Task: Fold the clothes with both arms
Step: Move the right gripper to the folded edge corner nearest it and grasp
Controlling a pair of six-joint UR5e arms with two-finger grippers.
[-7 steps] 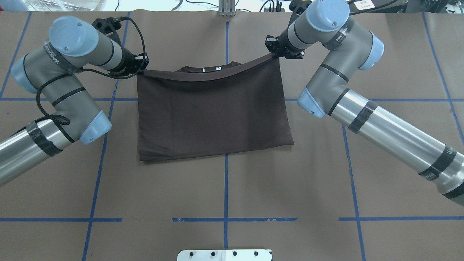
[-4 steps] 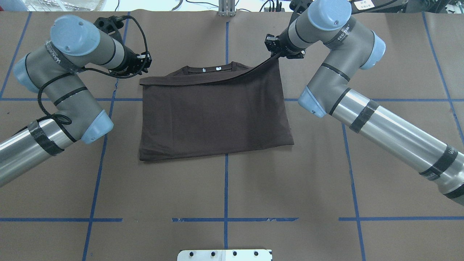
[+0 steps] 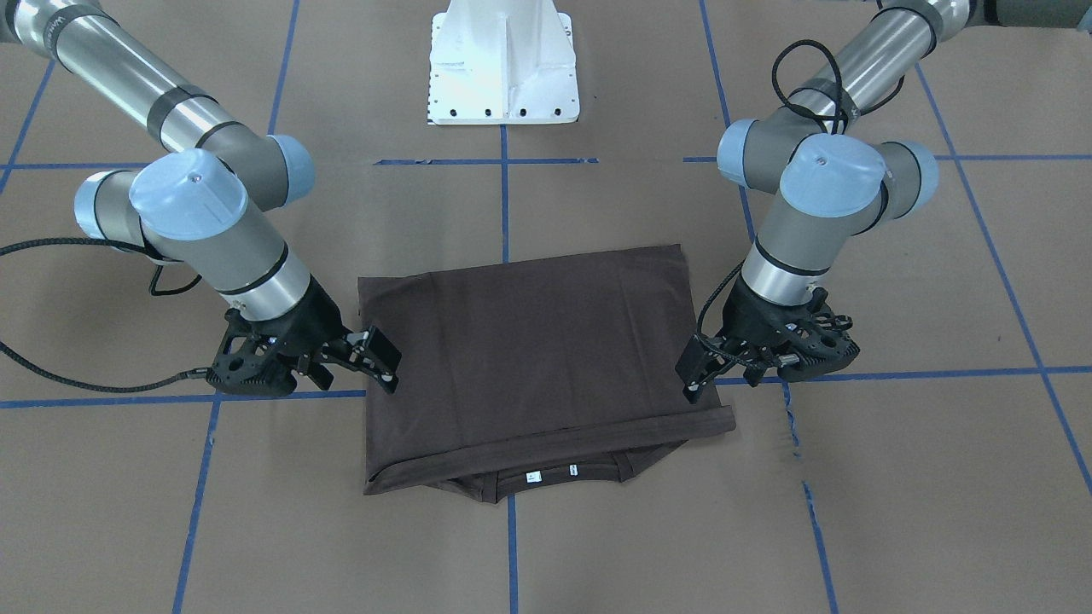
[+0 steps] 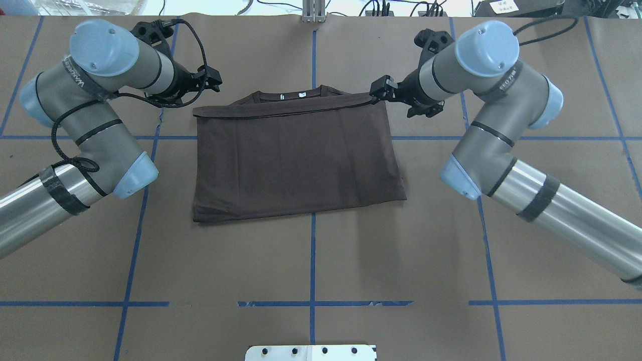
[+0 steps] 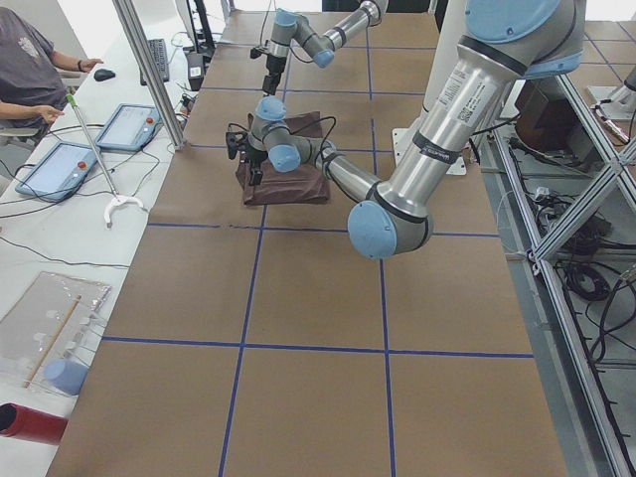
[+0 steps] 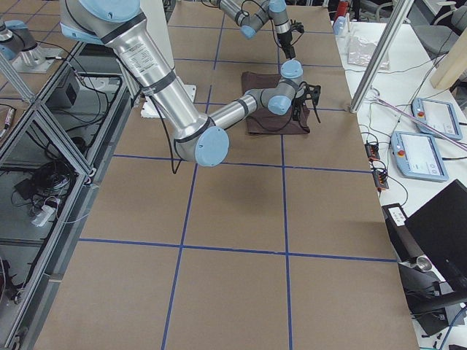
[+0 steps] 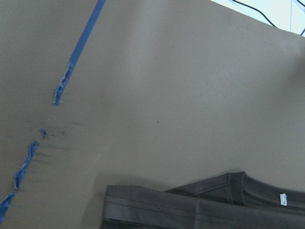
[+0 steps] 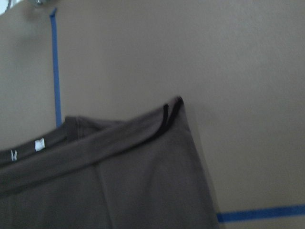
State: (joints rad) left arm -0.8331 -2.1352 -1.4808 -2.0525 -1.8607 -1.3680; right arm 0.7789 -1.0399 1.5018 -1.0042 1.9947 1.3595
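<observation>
The dark brown T-shirt (image 4: 296,155) lies folded flat on the brown table, its lower half laid up over the chest. The hem runs just short of the ribbed collar (image 4: 291,94) with its white tags. My left gripper (image 4: 213,82) hovers open just off the hem's left corner, touching nothing. My right gripper (image 4: 378,93) is open beside the hem's right corner. From the front, the shirt (image 3: 529,341) sits between the right gripper (image 3: 386,362) and the left gripper (image 3: 689,377). The wrist views show the shirt corners (image 7: 205,205) (image 8: 119,181) lying on the table, no fingers in sight.
The white pedestal base (image 3: 503,68) stands at the robot's side of the table. Blue tape lines (image 4: 313,250) cross the brown table cover. A person (image 5: 30,70) sits at a side bench with tablets (image 5: 124,124) beyond the far edge.
The left gripper let go of the hem first, then the right one. The raised hem dropped flat below the collar. The right arm swung outward; the left gripper drew slightly away.
</observation>
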